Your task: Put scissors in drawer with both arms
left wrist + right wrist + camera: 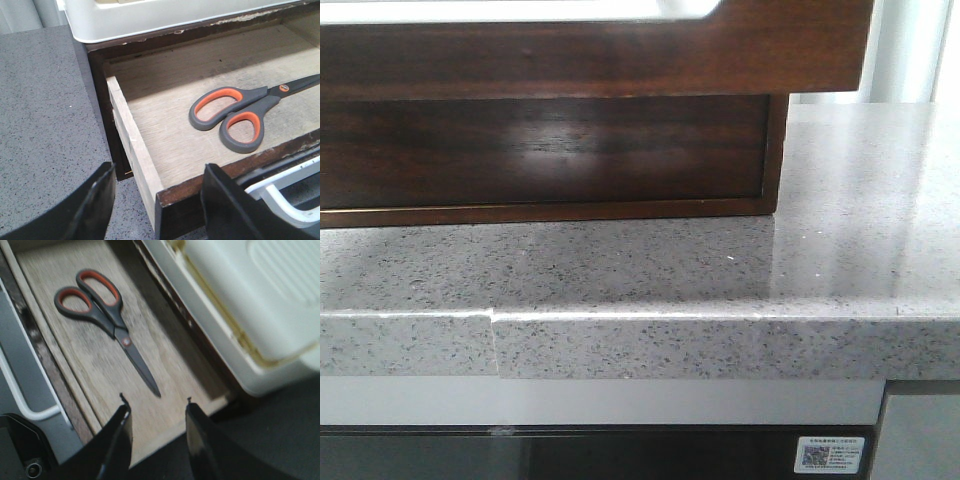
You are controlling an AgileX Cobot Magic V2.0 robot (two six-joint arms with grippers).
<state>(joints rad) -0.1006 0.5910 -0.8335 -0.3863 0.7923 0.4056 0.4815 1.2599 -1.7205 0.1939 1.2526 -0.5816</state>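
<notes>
Both tools spread and empty above open drawer point(135, 150), scissors point(107, 315) inside

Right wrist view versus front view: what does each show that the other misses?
Only the right wrist view shows the grey-and-orange-handled scissors lying closed on the open drawer's pale wooden floor, and the open right hand. Only the front view shows the speckled grey stone countertop. Both show the glossy dark-brown wooden drawer front, seen from opposite sides.

Grey-and-orange scissors point(240, 112), dark-brown drawer point(590, 60), speckled grey counter point(720, 280)
</notes>
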